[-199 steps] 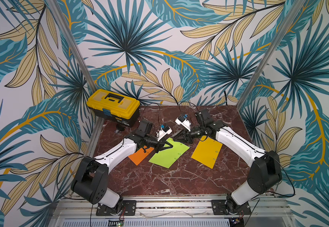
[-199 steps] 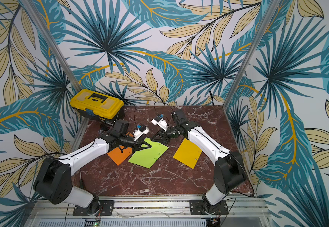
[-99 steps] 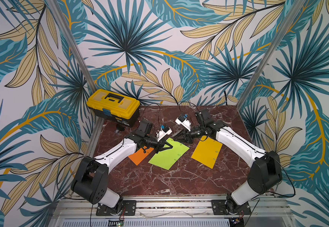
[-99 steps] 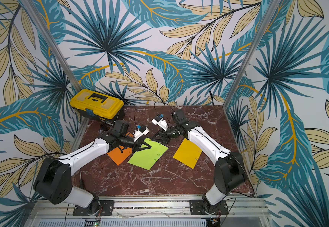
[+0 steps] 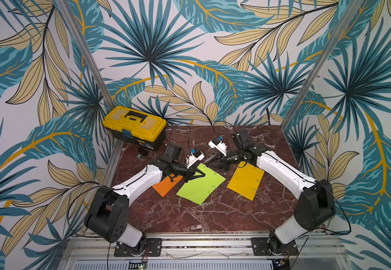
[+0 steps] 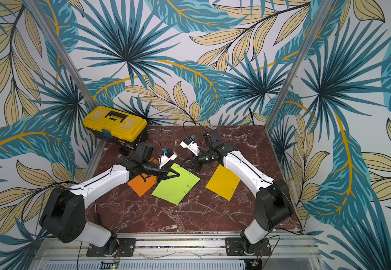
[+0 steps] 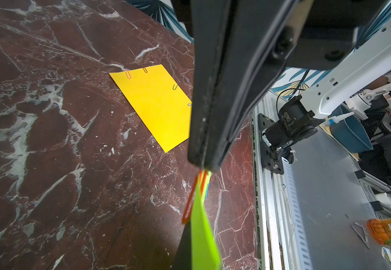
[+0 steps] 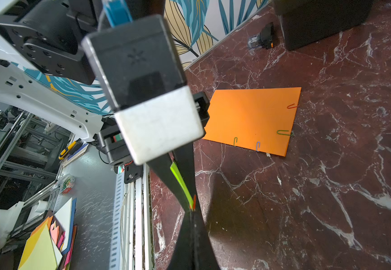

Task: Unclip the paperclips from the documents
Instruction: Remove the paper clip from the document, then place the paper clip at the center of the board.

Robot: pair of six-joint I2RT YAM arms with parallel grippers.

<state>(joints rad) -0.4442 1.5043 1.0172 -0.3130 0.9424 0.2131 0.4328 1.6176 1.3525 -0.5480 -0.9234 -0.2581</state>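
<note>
Marble tabletop (image 5: 189, 217), three sheets spread out. Left gripper (image 7: 205, 164) is clamped tight on the back corner of the lime green sheet (image 5: 201, 187), right where a reddish paperclip (image 7: 189, 201) sits. Right gripper (image 8: 193, 214) meets it nose to nose, jaws closed on the clip's free end, as far as I can judge. Clip's long axis runs along the line between both tips, so the pull should go straight back toward the right arm. Orange sheet (image 8: 252, 117) and golden yellow sheet (image 7: 152, 102) lie apart, clips on.
</note>
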